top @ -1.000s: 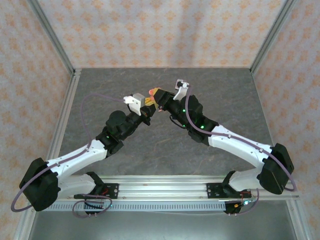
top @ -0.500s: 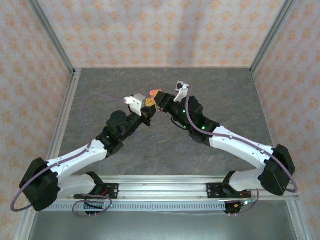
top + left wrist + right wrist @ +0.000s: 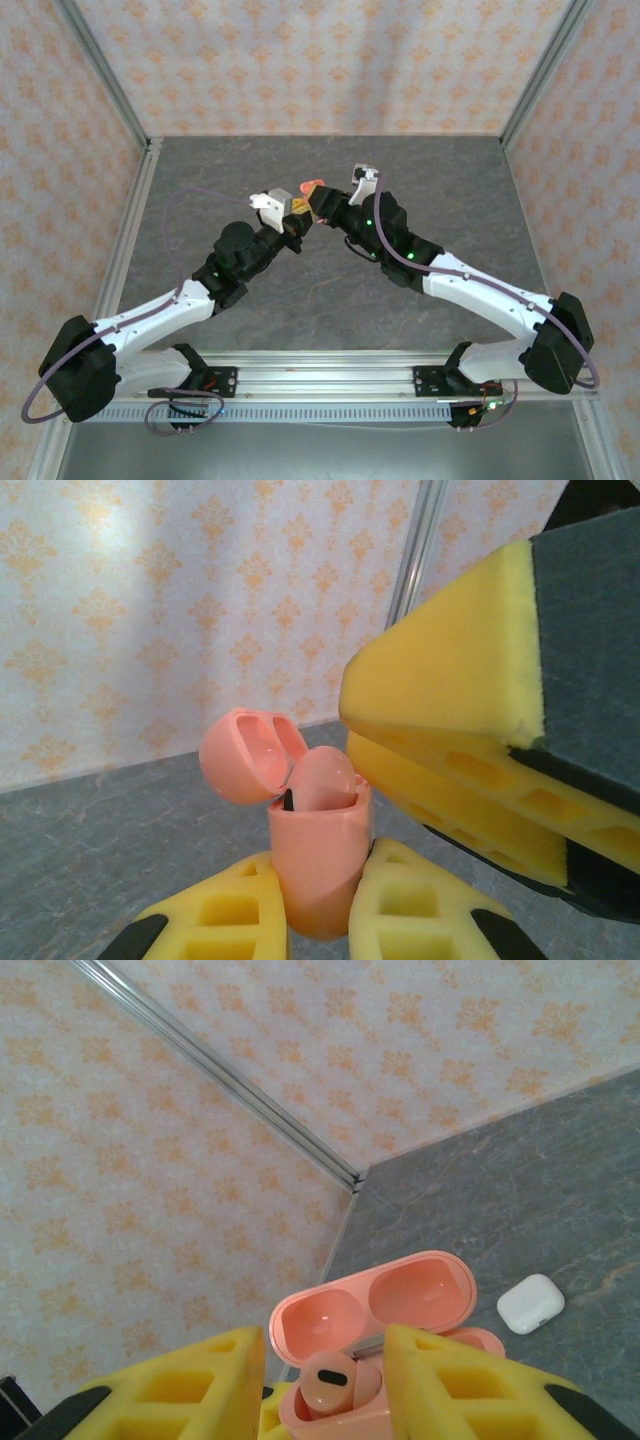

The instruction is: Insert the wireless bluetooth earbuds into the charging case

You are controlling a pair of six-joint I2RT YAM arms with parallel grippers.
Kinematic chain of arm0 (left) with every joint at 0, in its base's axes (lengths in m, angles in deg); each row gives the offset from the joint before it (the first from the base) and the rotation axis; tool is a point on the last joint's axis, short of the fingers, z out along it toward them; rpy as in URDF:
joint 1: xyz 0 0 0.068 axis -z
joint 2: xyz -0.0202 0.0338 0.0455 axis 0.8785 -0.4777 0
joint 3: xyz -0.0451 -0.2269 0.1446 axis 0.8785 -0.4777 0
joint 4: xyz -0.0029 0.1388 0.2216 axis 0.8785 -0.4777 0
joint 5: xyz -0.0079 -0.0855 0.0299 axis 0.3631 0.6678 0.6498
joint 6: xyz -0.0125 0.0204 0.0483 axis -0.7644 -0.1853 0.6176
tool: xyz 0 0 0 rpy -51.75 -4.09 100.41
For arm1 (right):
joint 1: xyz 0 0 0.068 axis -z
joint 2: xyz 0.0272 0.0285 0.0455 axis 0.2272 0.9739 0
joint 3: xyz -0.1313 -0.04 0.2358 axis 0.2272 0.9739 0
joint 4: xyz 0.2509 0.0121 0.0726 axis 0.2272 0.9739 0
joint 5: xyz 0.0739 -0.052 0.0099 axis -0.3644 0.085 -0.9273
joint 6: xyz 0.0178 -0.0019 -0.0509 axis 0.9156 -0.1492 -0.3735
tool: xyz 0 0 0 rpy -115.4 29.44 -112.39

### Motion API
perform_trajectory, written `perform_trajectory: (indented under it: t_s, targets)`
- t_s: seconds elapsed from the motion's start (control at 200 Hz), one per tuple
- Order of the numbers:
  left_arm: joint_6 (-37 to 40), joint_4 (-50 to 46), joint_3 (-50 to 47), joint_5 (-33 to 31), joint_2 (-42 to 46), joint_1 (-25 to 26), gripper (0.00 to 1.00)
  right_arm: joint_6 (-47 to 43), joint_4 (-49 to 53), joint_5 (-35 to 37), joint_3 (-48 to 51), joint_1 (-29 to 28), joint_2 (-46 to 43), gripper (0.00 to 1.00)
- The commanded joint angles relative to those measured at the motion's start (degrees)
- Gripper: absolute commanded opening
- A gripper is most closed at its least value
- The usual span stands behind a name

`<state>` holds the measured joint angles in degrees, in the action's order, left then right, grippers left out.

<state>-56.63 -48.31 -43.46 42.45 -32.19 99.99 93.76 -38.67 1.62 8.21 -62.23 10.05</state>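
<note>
Fig. My left pincer [image 3: 322, 885] grips the pink case [image 3: 318, 850], lid [image 3: 375, 1305] open; my right pincer [image 3: 325, 1360], parted and empty, straddles the pink earbud [image 3: 328, 1385] resting in the case. Risk, as I judge it: a finger clips the lid, jolting the earbud out

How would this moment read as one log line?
left pincer: holds open pink case | pink earbud: in case | right pincer: open, by case

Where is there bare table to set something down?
Free: the table strip by the back wall, the patches outside left arm and right arm, the near patch between them. Crowded: the middle, where left tool and right tool flank the case.
</note>
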Motion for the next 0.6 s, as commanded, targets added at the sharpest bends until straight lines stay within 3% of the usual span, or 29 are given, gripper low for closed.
perform_trajectory:
  t_s: [0.0, 0.415, 0.595]
  targets:
    - [-0.64, 5.35, 1.22, -0.71, 2.65, 0.06, 0.00, 0.07, 7.40, 0.63, -1.24, -0.60, -1.53, 0.37]
    - [0.34, -1.16, -3.00, -0.11, 8.25, -0.04, 0.00, -12.74, 26.82, 4.99, -14.97, -0.47, -3.67, 0.44]
    - [0.44, -8.18, -6.57, 3.26, 12.99, -0.29, 0.00, -13.19, 36.31, 2.98, -19.78, 2.94, -0.59, 0.46]
